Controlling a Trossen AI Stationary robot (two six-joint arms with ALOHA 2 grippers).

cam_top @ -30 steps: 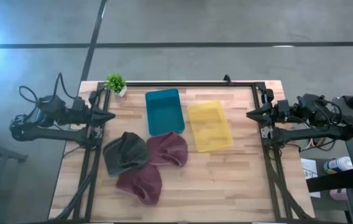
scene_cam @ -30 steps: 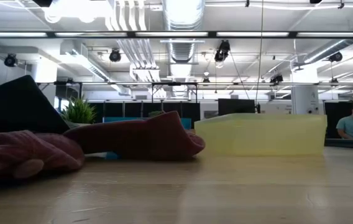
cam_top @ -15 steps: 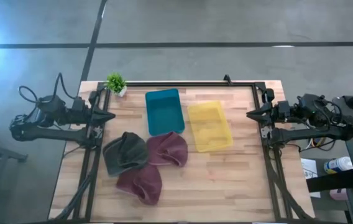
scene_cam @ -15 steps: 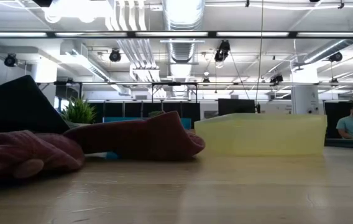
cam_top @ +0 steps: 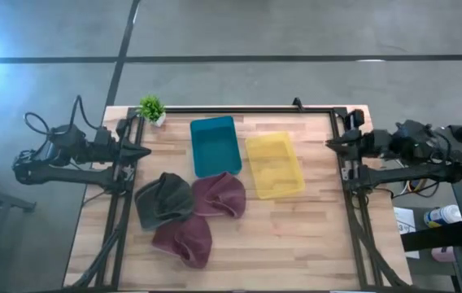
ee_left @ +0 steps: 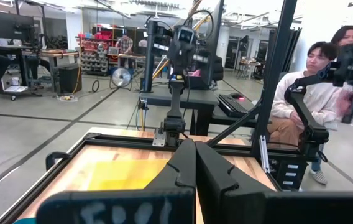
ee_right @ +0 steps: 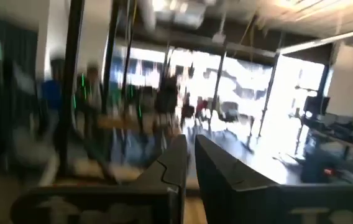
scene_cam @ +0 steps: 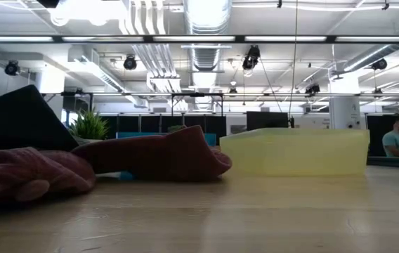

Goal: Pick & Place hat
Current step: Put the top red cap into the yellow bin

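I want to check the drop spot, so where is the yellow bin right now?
In the high view the yellow bin sits right of centre, beside the teal bin, with a maroon hat near its front-left corner.

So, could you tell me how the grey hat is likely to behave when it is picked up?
The grey hat lies creased and slumped, so it will probably sag from a pinch. It looks knitted, so likely light and unlikely to slip. It touches a maroon hat, which may get dragged along.
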